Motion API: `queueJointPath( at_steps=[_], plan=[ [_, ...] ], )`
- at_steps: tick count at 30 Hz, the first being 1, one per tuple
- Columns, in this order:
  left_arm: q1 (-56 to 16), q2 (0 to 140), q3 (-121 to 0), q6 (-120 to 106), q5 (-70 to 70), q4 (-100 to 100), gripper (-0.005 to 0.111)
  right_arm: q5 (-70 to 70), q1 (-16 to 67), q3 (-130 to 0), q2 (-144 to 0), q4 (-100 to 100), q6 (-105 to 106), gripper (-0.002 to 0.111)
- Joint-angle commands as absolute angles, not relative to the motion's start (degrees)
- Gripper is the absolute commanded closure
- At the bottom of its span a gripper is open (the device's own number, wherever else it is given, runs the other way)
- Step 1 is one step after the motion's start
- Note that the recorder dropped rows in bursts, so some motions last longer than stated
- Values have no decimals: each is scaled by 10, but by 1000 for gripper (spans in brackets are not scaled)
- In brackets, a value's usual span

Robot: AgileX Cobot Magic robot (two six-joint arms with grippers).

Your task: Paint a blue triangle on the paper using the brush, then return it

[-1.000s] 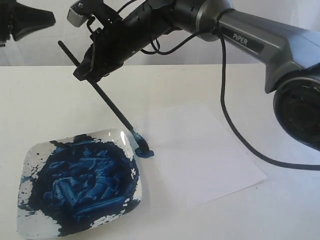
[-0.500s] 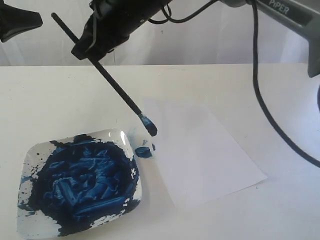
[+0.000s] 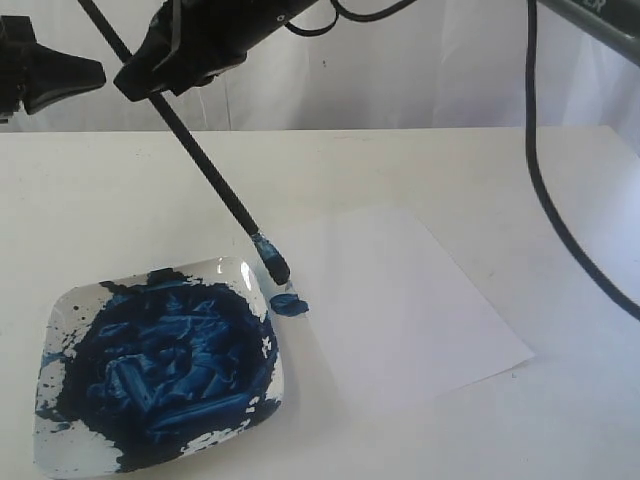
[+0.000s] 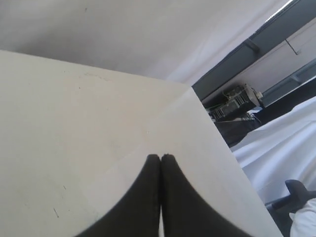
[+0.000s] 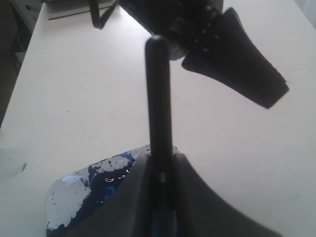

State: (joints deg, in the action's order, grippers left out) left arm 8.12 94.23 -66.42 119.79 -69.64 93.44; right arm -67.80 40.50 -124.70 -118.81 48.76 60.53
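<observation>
**Right end effector** [image 3: 150, 72]: it is found raised over the far left part of the tabletop [image 3: 450, 160]. Its jaws are clamped on the upper handle of the brush [image 3: 210, 185]; this is confirmed in the wrist view, where the fingers [image 5: 183, 197] are seen pressed to either side of the handle [image 5: 158, 108].

**Brush:** it is held slanted, bristles downward. The loaded tip is placed over the corner of the paper [image 3: 400, 300] nearest the plate [image 3: 60, 320]. It appears to be clear of the sheet, though contact cannot be ruled out entirely.

**Paper:** it is laid flat near the middle of the tabletop, toward the edge closest to the exterior camera. One small blue blob [image 3: 290, 303] is noted at that corner, just beside the tip. No stroke or side of a triangle is recorded.

**Plate:** it is set at the near left corner, touching or just beside the paper, and is thickly smeared with blue.

**Left end effector** [image 4: 160, 159]: its jaws are together and empty, moving at the far left.

**Progress:** pickup and loading are judged done. The whole triangle is outstanding, as is the return of the brush. No holder is in view.
</observation>
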Motion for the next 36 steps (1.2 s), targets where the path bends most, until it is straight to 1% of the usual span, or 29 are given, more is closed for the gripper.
queueJointPath(
  at_steps=[1, 7, 17, 22, 26, 30, 33, 36],
  plan=[
    [51, 960, -652, 1187, -700, 938, 107, -700, 373, -1246, -1170, 524, 608, 108],
    [1, 985, -625, 1160, -700, 913, 107, -700, 318, -1246, -1166, 613, 613, 108],
    [-73, 996, -606, 1120, -700, 889, 107, -700, 241, -1246, -1165, 649, 610, 108],
    [-93, 1001, -606, 1120, -696, 889, 107, -700, 227, -1246, -1165, 649, 606, 108],
    [-100, 1032, -615, 1120, -686, 878, 107, -700, 222, -1246, -1167, 648, 606, 108],
    [-101, 1106, -696, 1144, -685, 862, 107, -700, 220, -1246, -1179, 644, 608, 108],
    [-114, 1171, -802, 1215, -692, 939, 107, -700, 220, -1246, -1201, 644, 608, 108],
    [-115, 1231, -856, 1215, -700, 956, 107, -700, 218, -1246, -1207, 643, 603, 108]
  ],
)
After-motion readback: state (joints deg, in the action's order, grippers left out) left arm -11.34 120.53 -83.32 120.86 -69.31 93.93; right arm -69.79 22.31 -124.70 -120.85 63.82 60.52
